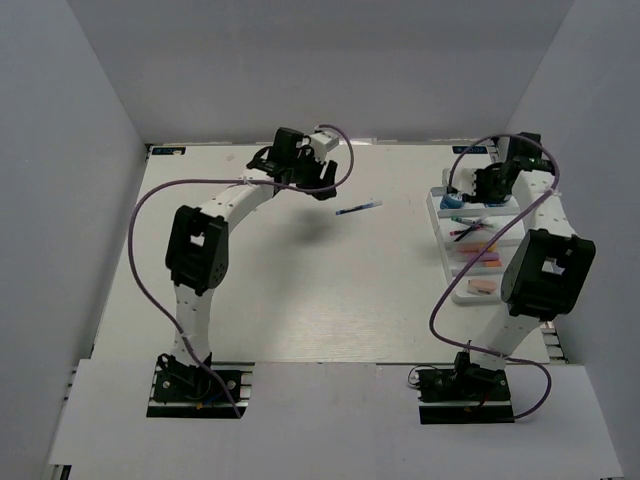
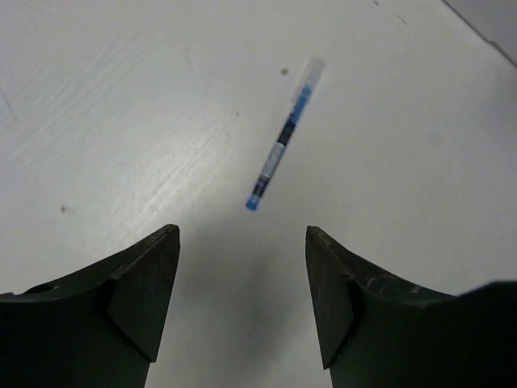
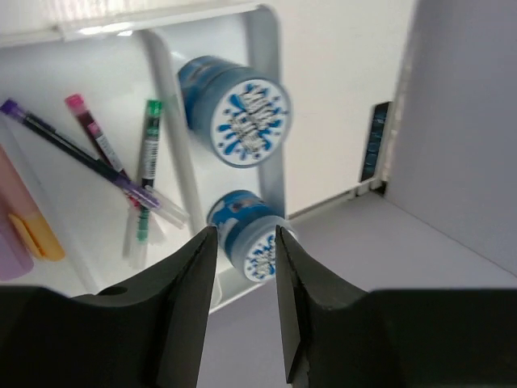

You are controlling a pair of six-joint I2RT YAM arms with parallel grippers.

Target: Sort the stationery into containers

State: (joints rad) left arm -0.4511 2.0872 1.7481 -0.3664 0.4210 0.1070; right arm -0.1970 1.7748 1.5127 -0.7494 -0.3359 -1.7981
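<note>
— Two arms at one table [image 1: 300, 290], so left side first: what's the left gripper [image 2: 241, 233] doing?

— Hanging over the far middle of the table, jaws wide apart, nothing between them. One blue pen [image 2: 283, 137] lies flat on the bare surface just past the fingertips, not touching them. In the wrist cam it's slanted, clear end pointing away.

— ok, and the tray [image 3: 271, 81]?

— Far right of the table, well apart from that pen. It's white, split into long slots. From the right wrist cam, one slot holds a purple pen [image 3: 73, 149], a pink pen [image 3: 93, 133] and a green pen [image 3: 148, 153], the purple one lying across the other two. At the left edge of that view you get an orange highlighter [image 3: 32, 234] and a sliver of a purple one. The top cam shows a pinkish eraser [image 1: 482, 287] in the nearest slot.

— right gripper [image 3: 246, 234]?

— Over the tray's far end, jaws parted but with only a narrow gap. Two blue tubs [image 3: 238, 113] sit in the end slot, and the nearer one shows right under that gap. Can't tell if the fingers touch it, though it doesn't look clamped.
</note>
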